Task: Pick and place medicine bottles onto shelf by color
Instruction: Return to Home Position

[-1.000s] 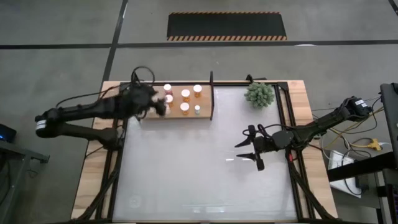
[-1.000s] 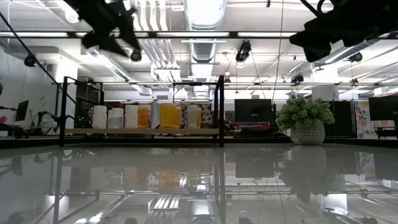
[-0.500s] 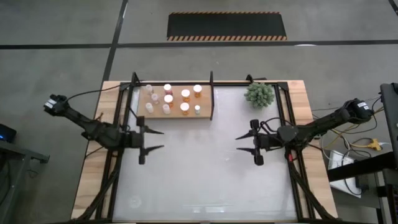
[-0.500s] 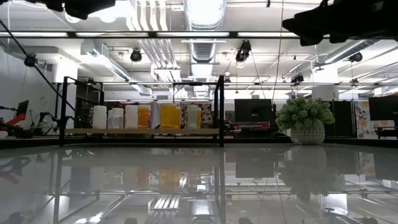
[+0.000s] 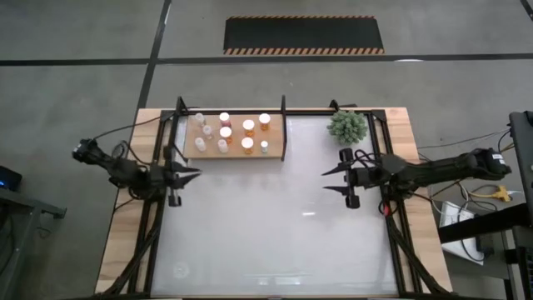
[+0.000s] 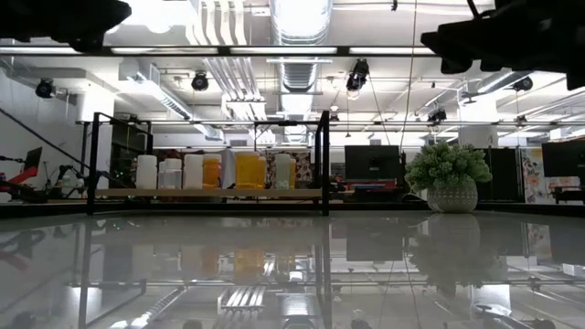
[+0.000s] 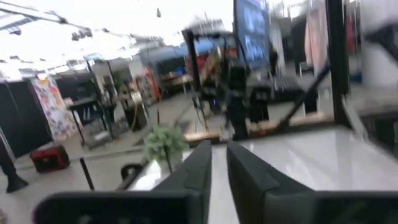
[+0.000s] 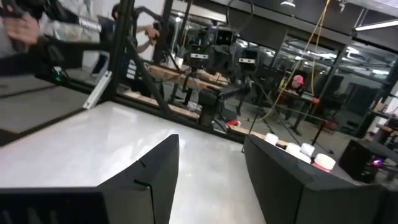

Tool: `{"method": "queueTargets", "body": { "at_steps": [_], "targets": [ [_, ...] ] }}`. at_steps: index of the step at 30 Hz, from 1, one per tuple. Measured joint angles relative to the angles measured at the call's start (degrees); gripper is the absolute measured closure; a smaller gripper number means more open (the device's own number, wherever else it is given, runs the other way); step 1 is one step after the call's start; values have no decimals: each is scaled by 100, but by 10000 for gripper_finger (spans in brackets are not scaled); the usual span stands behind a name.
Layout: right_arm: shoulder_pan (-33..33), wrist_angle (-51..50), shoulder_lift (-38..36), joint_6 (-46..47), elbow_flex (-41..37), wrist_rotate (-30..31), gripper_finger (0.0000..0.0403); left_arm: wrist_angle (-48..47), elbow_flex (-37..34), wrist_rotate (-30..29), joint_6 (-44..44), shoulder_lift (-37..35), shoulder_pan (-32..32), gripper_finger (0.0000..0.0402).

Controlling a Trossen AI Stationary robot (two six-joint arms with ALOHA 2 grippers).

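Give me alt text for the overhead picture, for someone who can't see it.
Small pale-capped pill bottles stand on a light-brown wooden shelf at the white table's edge. The left gripper hangs beside the shelf; the right gripper, open, near a green plant.

Orange and white bottles (image 6: pixel 247 171), light-brown shelf (image 6: pixel 210 193) (black frame (image 6: pixel 324 163))

Wide white tabletop (image 5: pixel 275 242) bare through its middle and front, shelf (image 5: pixel 236 156) at the back left crowded with medicine bottles (image 5: pixel 248 126) between black frame bars (image 5: pixel 284 129), plant (image 5: pixel 347 126) back right, left gripper (image 5: pixel 196 172) and right gripper (image 5: pixel 326 182) flanking the open middle.
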Motion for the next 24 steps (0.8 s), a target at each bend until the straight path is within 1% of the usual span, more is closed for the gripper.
{"method": "queueTargets", "body": {
  "at_steps": [3, 6, 10, 12, 16, 20, 22, 24],
  "targets": [
    [-152, 15, -327, 185, -219, -229, 230, 58, -222, -11, 61, -590, -2, 393],
    [-219, 153, -652, 290, -478, -277, 230, 32, -495, -14, 28, -1066, 0, 398],
    [-302, 410, -1042, 293, -848, -285, 230, 303, -732, -35, 197, -989, 9, 401],
    [-358, 313, -1250, 306, -883, -282, 230, 346, -773, -133, 201, -911, 63, 401],
    [-431, 114, -1570, 295, -883, -424, 234, 269, -799, -94, 174, -955, 126, 401],
    [-433, 78, -1810, 167, -883, -429, 249, 119, -972, 128, -136, -1003, 129, 401],
    [-431, 45, -1949, 156, -883, -429, 258, 179, -1134, 323, -358, -1012, 131, 401],
    [-431, -113, -2095, 186, -883, -429, 267, 99, -1327, 396, -587, -1018, 131, 401]
  ]
}}
